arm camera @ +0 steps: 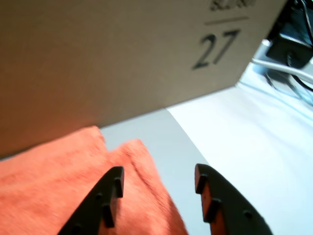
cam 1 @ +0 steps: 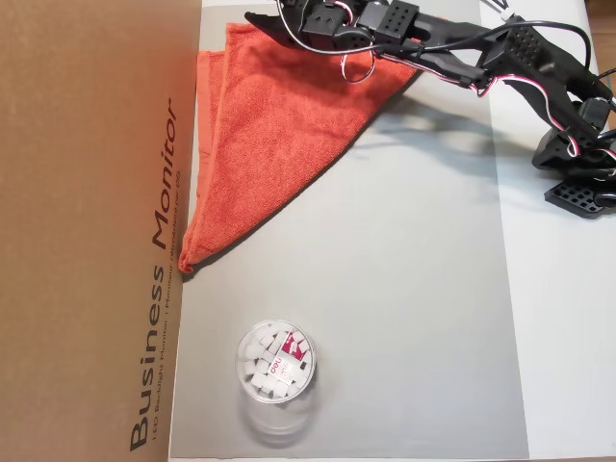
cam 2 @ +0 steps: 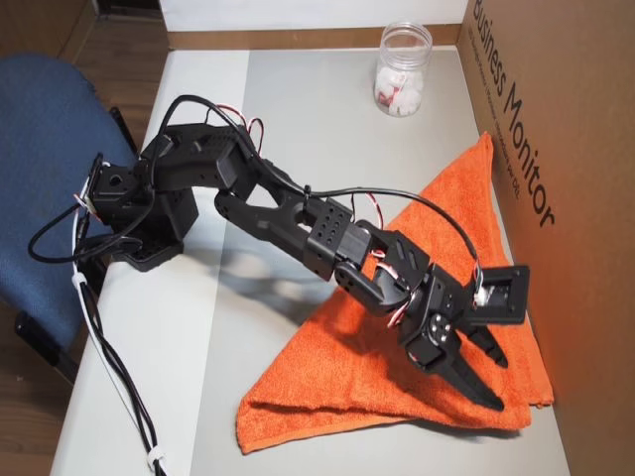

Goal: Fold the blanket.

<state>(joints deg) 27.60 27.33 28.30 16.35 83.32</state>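
The blanket (cam 1: 274, 125) is an orange-red terry cloth folded into a triangle, with two layers showing at its edge (cam 2: 327, 402). It lies on the grey mat (cam 1: 385, 289) against the cardboard box. My gripper (cam 2: 501, 384) hangs over the blanket's corner nearest the box and is open, with nothing between its fingers. In the wrist view the gripper (arm camera: 159, 171) has its left finger (arm camera: 105, 200) above the blanket (arm camera: 54, 191) and its right finger (arm camera: 220, 205) past the cloth's edge. In an overhead view the gripper (cam 1: 255, 17) sits at the top edge of the picture.
A tall cardboard box (cam 1: 87, 231) walls off one side of the mat. A clear plastic cup (cam 1: 274, 364) of small white pieces stands on the mat away from the blanket. The arm's base (cam 2: 139, 228) sits on the white table beside a blue chair (cam 2: 40, 149).
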